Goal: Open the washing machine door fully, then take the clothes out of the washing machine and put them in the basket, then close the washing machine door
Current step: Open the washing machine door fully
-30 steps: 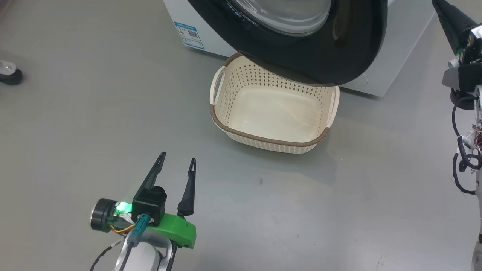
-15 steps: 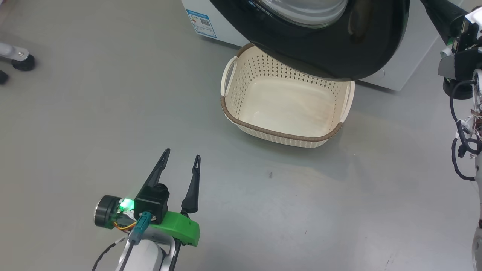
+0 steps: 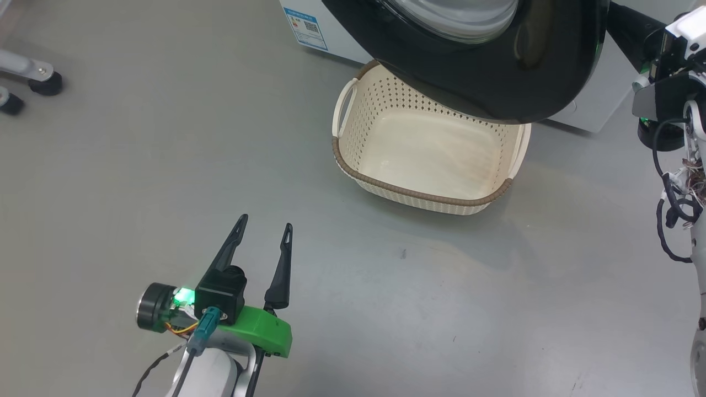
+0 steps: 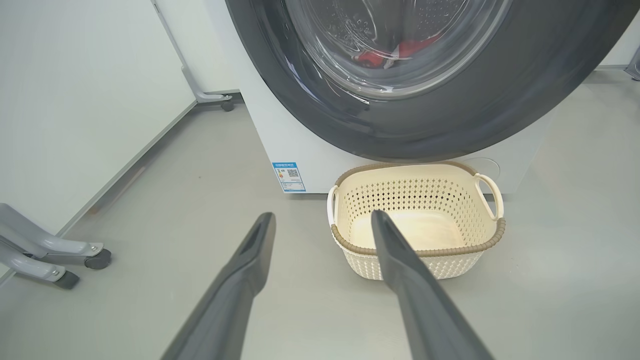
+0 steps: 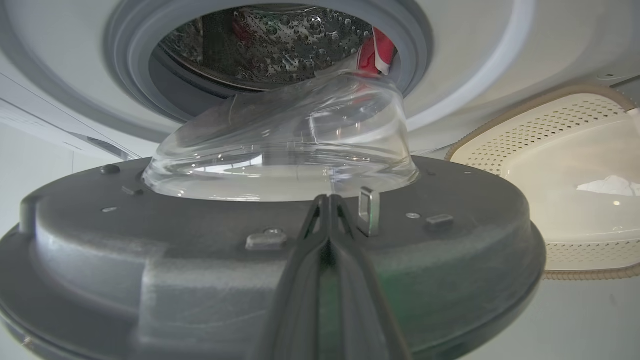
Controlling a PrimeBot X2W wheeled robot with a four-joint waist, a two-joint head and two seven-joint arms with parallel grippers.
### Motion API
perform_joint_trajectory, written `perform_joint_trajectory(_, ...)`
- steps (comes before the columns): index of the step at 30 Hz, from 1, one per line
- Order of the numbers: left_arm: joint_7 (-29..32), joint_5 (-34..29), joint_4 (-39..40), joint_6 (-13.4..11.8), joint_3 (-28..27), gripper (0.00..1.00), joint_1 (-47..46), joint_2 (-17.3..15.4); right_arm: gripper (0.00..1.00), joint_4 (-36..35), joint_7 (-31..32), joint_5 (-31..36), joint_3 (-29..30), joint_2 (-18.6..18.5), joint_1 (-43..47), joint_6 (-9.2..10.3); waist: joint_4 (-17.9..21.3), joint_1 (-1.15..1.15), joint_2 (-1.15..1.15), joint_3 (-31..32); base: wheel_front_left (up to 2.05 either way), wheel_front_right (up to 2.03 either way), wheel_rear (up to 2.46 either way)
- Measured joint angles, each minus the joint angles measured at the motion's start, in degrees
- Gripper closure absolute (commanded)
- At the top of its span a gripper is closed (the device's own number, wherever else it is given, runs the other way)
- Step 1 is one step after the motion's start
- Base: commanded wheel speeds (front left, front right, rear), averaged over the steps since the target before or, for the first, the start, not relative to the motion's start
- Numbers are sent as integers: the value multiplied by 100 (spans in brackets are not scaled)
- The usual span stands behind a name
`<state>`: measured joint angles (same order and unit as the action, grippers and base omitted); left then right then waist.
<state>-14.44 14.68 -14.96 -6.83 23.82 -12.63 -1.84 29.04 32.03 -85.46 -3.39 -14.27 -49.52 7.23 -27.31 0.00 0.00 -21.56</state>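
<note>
L gripper (image 3: 264,222) at lower left of head view: fingers spread wide, nothing held, above bare floor (image 3: 110,165). R gripper (image 5: 327,198): fingers pressed together, nothing pinched. Tips sit at inner face of washing machine door (image 5: 200,265), just left of metal latch (image 5: 369,211); contact unclear. Door part open, overhanging far rim of basket (image 3: 419,194). Red clothes (image 5: 372,52) in drum (image 5: 260,40), top centre of R wrist view.

The basket (image 3: 419,194) is placed on the floor (image 3: 165,138) directly before the washing machine (image 4: 280,135), partly under the swung-out washing machine door (image 3: 496,82). The clothes (image 5: 372,55) are kept in the drum (image 5: 280,45). The left gripper (image 3: 265,222) is held left of the basket, well apart. The right gripper (image 5: 327,197) is set at the door's inner face, possibly touching it.
</note>
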Motion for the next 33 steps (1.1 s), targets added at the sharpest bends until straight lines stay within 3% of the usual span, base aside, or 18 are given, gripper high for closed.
perform_joint_trajectory(33,0,-18,-159,0,-87,0,3,0,100,231,589,-277,-407,580,385,1,19,0,0,418,0,0,0)
